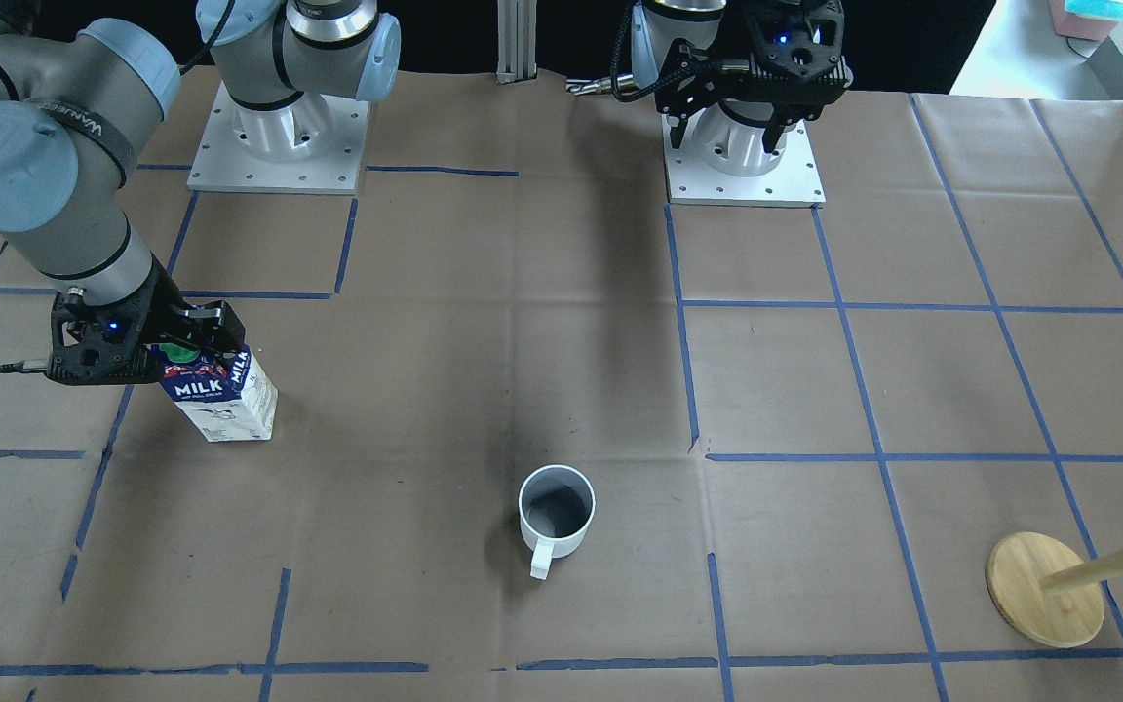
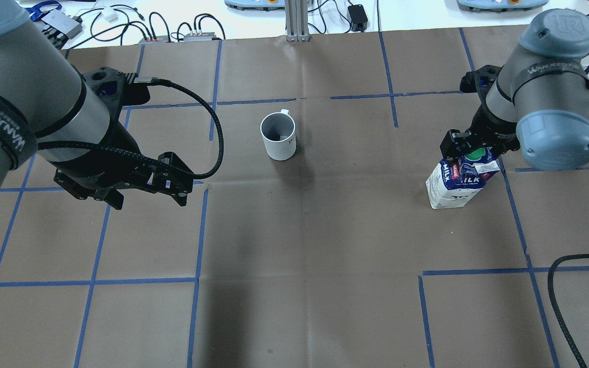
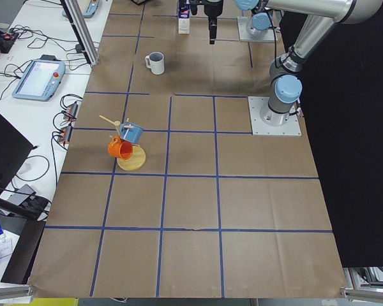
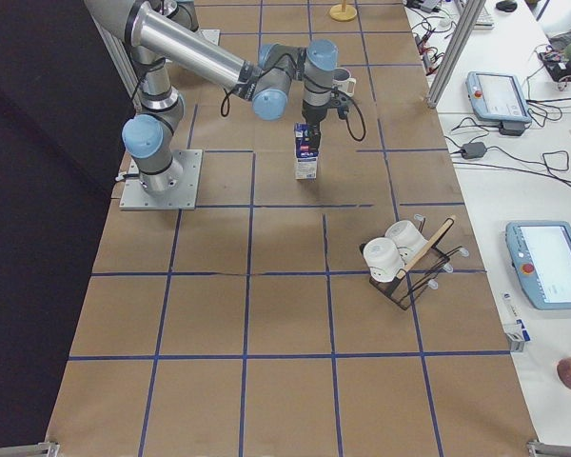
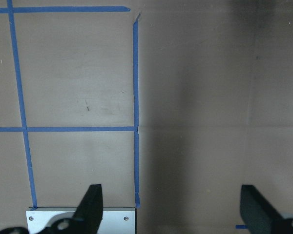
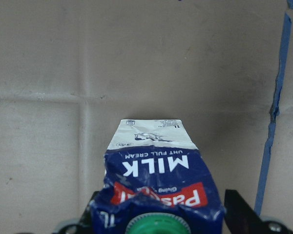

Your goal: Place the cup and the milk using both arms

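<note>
Brown paper gridded with blue tape lines is covering the table in the front-facing view. A white ceramic mug with a grey interior is standing upright near the middle, its handle pointing toward the camera. At this view's left, the right gripper is starting to close around the top of the blue-and-white gable-top milk carton. The left gripper is hanging spread and empty over its silver base plate. Overhead, mug and carton are sitting well apart. The left wrist camera is showing black fingers gaping over bare paper. The right wrist camera is showing the carton's crumpled top between open fingers. From the left end, a white bench carrying cables is bordering the table.
</note>
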Controlling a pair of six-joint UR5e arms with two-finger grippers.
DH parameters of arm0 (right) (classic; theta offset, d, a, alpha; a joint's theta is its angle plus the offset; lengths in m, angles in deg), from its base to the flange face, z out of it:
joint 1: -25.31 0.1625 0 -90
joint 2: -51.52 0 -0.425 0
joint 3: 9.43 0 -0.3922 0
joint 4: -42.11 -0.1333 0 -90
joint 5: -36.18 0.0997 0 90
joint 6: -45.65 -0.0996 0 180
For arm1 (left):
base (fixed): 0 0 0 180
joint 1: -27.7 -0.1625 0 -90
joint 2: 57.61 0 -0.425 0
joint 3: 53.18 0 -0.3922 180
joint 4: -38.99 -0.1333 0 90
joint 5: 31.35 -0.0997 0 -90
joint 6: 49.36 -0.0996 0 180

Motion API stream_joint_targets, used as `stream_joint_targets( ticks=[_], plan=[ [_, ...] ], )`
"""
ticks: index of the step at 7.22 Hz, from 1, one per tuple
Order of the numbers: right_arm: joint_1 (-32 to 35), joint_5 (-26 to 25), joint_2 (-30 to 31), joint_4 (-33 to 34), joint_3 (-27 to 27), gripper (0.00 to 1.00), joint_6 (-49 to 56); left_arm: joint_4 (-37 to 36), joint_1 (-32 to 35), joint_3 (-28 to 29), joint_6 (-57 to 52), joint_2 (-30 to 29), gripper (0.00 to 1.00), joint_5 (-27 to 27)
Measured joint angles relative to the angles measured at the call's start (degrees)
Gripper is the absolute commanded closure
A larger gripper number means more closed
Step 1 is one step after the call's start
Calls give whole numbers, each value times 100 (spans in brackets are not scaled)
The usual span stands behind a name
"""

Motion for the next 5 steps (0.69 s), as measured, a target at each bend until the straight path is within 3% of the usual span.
stream_joint_targets(
  ticks=[2,5],
  plan=[
    [6,29,14,-66,12,53,-2,-83,-19,-38,2,0,0,2],
    [144,-16,22,-119,171,54,-3,-88,-337,-65,5,2,0,38]
  ],
)
